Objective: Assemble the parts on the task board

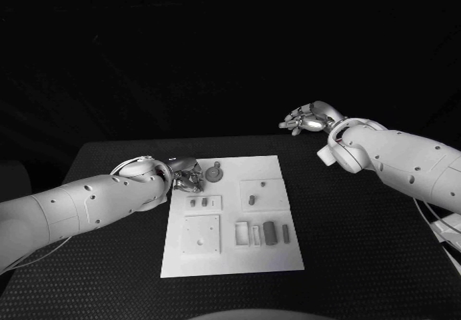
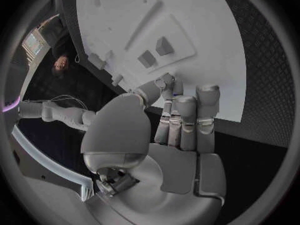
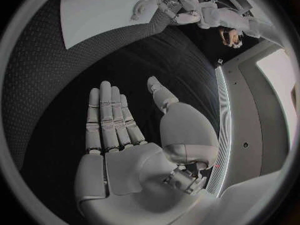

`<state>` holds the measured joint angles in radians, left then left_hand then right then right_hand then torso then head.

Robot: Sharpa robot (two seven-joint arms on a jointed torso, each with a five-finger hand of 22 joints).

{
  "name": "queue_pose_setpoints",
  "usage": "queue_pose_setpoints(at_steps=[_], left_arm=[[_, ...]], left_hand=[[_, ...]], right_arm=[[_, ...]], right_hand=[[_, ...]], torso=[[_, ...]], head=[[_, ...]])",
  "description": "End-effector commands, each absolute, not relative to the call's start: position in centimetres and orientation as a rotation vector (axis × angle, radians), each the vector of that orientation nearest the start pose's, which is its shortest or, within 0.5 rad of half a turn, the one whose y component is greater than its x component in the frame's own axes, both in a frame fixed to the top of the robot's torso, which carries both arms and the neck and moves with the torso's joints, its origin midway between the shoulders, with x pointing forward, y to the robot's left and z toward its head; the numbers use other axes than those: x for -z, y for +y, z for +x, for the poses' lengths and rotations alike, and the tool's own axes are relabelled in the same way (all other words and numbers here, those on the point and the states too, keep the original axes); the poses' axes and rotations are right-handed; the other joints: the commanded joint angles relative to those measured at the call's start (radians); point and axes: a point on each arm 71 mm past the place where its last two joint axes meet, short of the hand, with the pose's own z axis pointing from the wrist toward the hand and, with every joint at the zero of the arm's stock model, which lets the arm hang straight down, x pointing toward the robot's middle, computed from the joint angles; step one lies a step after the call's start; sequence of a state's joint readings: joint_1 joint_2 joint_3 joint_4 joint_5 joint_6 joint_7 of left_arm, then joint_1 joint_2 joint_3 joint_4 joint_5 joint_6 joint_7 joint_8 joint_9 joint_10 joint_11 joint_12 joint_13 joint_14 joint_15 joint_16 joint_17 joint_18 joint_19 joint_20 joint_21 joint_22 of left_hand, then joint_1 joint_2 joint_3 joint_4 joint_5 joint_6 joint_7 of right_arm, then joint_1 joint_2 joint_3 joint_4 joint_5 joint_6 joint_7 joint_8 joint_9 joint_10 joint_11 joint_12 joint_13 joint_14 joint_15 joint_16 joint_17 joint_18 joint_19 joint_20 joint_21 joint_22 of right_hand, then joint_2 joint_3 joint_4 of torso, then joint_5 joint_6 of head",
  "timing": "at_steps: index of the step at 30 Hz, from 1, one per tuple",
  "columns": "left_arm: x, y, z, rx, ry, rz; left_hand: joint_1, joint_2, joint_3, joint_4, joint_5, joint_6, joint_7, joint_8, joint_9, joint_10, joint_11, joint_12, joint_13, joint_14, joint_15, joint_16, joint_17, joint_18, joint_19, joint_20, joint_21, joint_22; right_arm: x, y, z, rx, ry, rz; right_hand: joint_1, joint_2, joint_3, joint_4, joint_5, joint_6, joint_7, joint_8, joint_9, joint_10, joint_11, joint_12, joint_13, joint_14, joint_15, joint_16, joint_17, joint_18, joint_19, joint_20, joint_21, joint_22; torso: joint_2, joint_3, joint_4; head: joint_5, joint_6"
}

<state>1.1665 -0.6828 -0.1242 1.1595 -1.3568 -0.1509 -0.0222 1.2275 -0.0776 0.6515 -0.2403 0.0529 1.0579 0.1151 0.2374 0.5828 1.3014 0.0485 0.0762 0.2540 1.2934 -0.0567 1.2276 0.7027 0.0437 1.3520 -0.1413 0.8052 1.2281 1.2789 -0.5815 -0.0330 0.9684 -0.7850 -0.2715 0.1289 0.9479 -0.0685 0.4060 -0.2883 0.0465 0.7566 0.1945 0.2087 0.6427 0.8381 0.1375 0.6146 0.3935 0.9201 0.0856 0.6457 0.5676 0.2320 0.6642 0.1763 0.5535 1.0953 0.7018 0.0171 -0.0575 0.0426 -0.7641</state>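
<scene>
in the head view the white task board lies in the middle of the black table, and the left hand sits at the board's far left corner, its fingers curled down over the plate's edge; whether they pinch anything there cannot be told from this view. just beside that hand, on the board, lies a round grey part with a short tab. nearer than the hand, a small raised tile holds two little grey parts, and below it sits a square plate with holes. well apart from the hand, toward the board's right side, two small pegs stand on a square pad, and two oblong grey parts lie beside a rectangular frame. the right hand is raised off beyond the table's far right corner, well away from the board, fingers loosely spread and holding nothing. in the left wrist view the left hand has its fingers curled and its thumb meeting the index fingertip over the task board, fingertips at the plate's edge; two small grey blocks stand on the board just beyond the fingertips. in the right wrist view the right hand is flat and open-palmed beyond the black table's far edge, fingers straight and thumb apart, nothing in it; the task board lies far beyond its fingertips, with the left hand at its edge.
</scene>
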Motion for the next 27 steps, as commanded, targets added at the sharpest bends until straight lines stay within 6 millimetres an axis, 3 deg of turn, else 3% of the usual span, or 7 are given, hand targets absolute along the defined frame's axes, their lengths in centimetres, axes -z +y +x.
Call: queue_pose_setpoints(at_steps=[1,27], left_arm=[[26.70,22.29,52.06,0.540,1.975,0.139],[27.67,21.69,51.77,0.506,2.001,0.193]], left_hand=[[-0.003,0.009,0.005,-0.002,0.002,0.005,0.000,0.004,-0.001,0.004,0.000,0.002,0.001,-0.002,-0.008,-0.004,-0.001,0.149,-0.002,-0.011,-0.004,-0.001],[-0.003,0.010,0.005,-0.004,0.002,0.003,0.000,0.004,-0.002,0.004,0.000,0.001,0.001,-0.004,-0.008,-0.004,-0.002,0.148,-0.005,-0.012,-0.005,-0.001]], right_arm=[[16.73,-23.46,58.93,-0.880,1.602,0.452],[16.74,-23.50,58.91,-0.880,1.603,0.452]], right_hand=[[-0.001,0.012,-0.008,-0.001,0.001,-0.006,0.022,0.005,-0.001,0.008,0.001,0.006,-0.001,0.001,0.003,-0.004,0.002,-0.011,-0.006,0.002,-0.005,0.002],[-0.001,0.012,-0.008,-0.001,0.001,-0.006,0.022,0.006,-0.001,0.008,0.001,0.007,-0.004,0.001,0.003,-0.006,0.004,-0.011,-0.006,0.002,-0.005,0.003]], torso=[[0.000,0.0001,0.0000],[0.000,0.0015,-0.0006]], head=[[0.000,0.000],[-0.005,-0.005]])
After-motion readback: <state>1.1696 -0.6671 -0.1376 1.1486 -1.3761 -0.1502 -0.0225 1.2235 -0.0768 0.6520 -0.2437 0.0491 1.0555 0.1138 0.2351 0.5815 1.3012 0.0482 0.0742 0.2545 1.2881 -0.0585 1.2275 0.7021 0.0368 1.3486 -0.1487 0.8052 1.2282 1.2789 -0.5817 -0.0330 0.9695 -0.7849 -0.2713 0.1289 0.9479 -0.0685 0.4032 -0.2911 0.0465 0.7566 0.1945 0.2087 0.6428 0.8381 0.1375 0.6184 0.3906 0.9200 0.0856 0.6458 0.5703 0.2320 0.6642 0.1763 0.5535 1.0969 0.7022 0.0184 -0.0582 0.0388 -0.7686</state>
